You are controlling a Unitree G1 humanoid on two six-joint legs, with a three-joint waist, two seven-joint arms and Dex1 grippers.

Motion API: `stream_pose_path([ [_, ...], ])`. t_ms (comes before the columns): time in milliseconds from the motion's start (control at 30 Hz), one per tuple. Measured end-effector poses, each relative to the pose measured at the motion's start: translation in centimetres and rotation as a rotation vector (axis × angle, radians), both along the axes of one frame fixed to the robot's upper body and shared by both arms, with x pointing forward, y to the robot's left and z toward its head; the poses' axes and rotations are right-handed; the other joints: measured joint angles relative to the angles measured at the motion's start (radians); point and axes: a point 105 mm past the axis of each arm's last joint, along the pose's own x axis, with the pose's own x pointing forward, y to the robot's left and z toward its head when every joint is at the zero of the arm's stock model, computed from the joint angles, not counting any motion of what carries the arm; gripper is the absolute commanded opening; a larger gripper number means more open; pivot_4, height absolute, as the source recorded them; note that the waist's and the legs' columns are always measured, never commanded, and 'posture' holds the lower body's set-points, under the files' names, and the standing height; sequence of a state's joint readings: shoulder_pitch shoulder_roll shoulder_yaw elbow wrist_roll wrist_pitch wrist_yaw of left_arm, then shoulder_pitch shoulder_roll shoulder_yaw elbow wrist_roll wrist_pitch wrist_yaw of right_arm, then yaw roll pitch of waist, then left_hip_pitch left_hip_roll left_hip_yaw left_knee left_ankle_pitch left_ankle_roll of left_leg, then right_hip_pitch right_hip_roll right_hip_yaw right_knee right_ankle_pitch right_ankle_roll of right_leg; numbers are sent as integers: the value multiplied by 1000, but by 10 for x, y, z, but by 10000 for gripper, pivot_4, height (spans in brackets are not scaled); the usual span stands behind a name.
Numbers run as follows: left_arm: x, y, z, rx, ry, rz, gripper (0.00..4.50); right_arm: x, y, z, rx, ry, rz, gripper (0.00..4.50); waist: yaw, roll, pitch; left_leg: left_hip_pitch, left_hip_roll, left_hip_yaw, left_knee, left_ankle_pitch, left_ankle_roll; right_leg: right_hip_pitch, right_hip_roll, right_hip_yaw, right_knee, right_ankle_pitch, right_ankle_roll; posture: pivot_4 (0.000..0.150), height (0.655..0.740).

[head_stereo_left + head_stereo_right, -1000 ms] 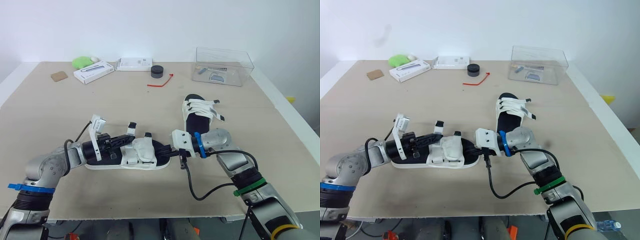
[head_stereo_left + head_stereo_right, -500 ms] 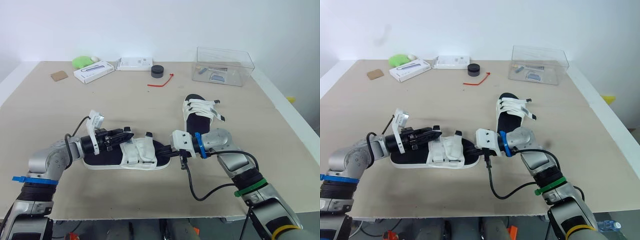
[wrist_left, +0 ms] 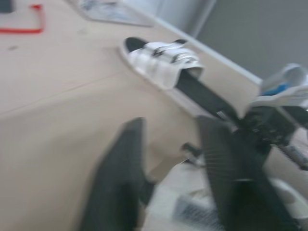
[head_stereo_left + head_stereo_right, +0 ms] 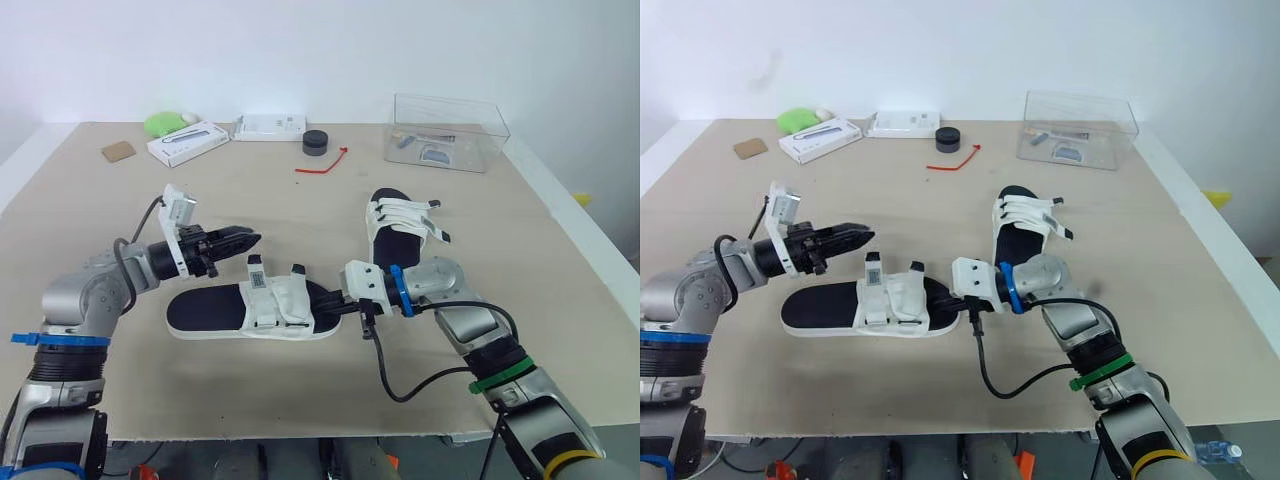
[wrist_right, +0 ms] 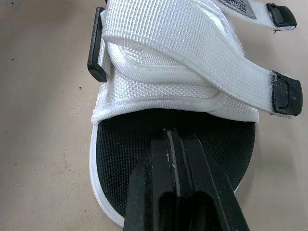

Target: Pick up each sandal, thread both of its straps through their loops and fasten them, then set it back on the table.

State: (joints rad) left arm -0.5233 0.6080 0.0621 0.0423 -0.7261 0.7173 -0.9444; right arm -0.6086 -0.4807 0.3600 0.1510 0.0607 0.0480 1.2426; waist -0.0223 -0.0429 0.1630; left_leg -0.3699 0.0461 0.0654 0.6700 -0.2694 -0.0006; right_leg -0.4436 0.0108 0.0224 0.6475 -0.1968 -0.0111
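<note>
A black-soled sandal with white straps lies flat on the table, toe toward my right arm. Two black-tipped strap ends stand up loose from it. My right gripper is shut, its tips resting on the footbed at the toe. My left gripper hovers above and behind the sandal's heel half, open with nothing between its fingers. A second sandal lies farther back on the right, its straps laid across it.
Along the far side of the table stand a clear plastic box, a black round puck, a red tie, two white boxes, a green object and a brown card. The table's front edge is close.
My left gripper has come away from the sandal's strap, then risen and drawn back to the left. The sandal now lies flat. The right arm has stayed put.
</note>
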Motion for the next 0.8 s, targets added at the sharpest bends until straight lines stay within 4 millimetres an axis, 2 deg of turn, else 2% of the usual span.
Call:
stream_pose_path([
  [33,-3,-4,-9,26,15,-23,348,0,1,0,1,1,1,0,-1,0,0,0,0,0,0,0,0,0,0,0,0,0,0,1500,7400],
  [133,-13,-13,-42,105,94,-89,348,0,1,0,2,2,0,0,-1,0,0,0,0,0,0,0,0,0,1,0,0,0,-1,1500,7400],
  [567,3,1,-45,166,132,-100,348,0,1,0,4,3,-4,0,-1,0,0,0,0,-1,0,0,0,0,1,-2,0,-1,-1,1500,7400],
  [667,10,6,-38,131,190,-67,348,1,1,0,5,3,-8,0,-1,0,0,-1,0,0,1,0,0,0,1,-3,1,-1,-1,1500,7400],
  [700,13,6,-30,88,214,-61,5326,1,1,0,5,3,-8,0,-1,-1,0,-2,1,-1,1,0,0,0,1,-4,1,-1,-1,1500,7400],
  [733,15,4,-17,47,222,-64,7155,1,1,0,5,3,-8,0,-1,-2,1,-2,1,-1,1,0,0,0,1,-4,1,-1,-1,1500,7400],
  [767,16,2,-6,13,229,-76,13101,1,1,0,6,3,-7,0,-1,-2,1,-2,1,-1,1,0,0,0,1,-4,1,-1,-1,1500,7400],
  [800,14,-3,6,-12,226,-95,16403,1,1,0,6,3,-6,0,-2,-2,1,-2,1,-2,1,0,0,0,1,-3,1,-1,-1,1500,7400],
])
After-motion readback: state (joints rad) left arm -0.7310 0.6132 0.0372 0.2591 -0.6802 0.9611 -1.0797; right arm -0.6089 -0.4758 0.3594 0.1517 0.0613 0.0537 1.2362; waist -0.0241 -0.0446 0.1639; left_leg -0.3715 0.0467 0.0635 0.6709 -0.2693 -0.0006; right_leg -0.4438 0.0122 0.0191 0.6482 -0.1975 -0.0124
